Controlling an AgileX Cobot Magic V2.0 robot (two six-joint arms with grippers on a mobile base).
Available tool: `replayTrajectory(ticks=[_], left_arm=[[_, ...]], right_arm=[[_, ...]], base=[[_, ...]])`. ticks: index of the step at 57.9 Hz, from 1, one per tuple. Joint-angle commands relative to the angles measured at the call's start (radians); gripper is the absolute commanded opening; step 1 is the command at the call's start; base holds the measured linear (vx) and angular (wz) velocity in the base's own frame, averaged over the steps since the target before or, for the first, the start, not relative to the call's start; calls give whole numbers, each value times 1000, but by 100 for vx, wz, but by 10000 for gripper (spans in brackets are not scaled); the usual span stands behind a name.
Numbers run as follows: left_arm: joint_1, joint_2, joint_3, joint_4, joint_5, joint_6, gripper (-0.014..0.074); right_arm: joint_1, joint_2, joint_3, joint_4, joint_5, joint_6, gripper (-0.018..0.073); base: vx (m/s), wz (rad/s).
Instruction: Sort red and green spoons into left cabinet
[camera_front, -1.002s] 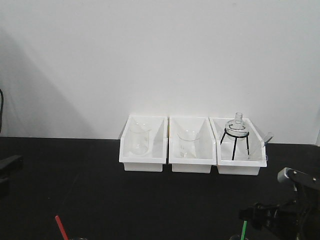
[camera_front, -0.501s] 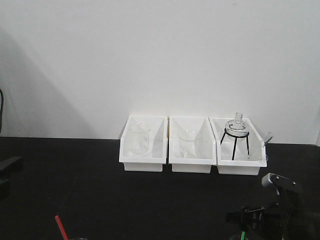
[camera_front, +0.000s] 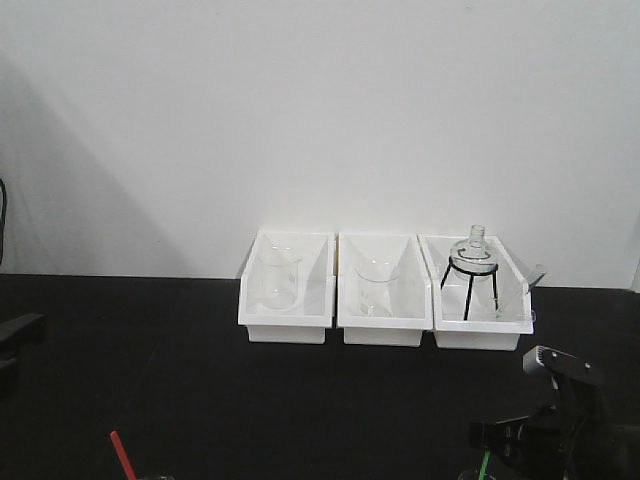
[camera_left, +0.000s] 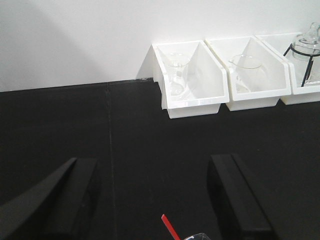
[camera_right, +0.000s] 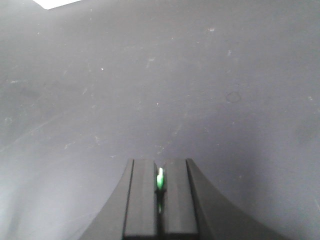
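Note:
The red spoon shows only as a slim slanted handle at the bottom left of the front view. In the left wrist view that red spoon rises from a glass rim at the bottom edge. My left gripper is held high to the left of it, open wide, with nothing between its fingers. The green spoon stands at the bottom right. My right gripper is shut on the handle of this green spoon. The right gripper sits low at the front right. The left cabinet is out of view.
Three white bins stand in a row against the white wall: one with a beaker, one with a beaker, one with a flask on a black tripod. The table top is black.
My right arm has moved left and lower onto the green spoon, then back right a little. The red spoon and the bins have not moved.

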Motion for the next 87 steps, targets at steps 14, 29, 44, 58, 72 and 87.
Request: replayTrajectory(ticks=[14,29,44,58,72,87], left_arm=[[0,-7,-36,-10,-50,1,554],[0,-7,-36,-10,-34,0,554],[0,-2,-35,-152,-2,-50,554],[0,105,-34,-293,77,-82,554],[0,276,-34,-368,1,-82,554],[0,441,-34,-367,-62,-82,554]], right_arm=[[-1,-90,-27,52,65,-13,-4],[-1,-226,-27,-62,45,39,-4],[-1,-381,-27,-191,45,109,-4],[-1,-496,-27,-233,45,119,-4],[-1,-521,-27,-241,51,124,-4],[-1,-521,-27,-248,52,131,-4]], base=[[0,0],[0,0],[0,0],[0,0],[0,0],[0,0]])
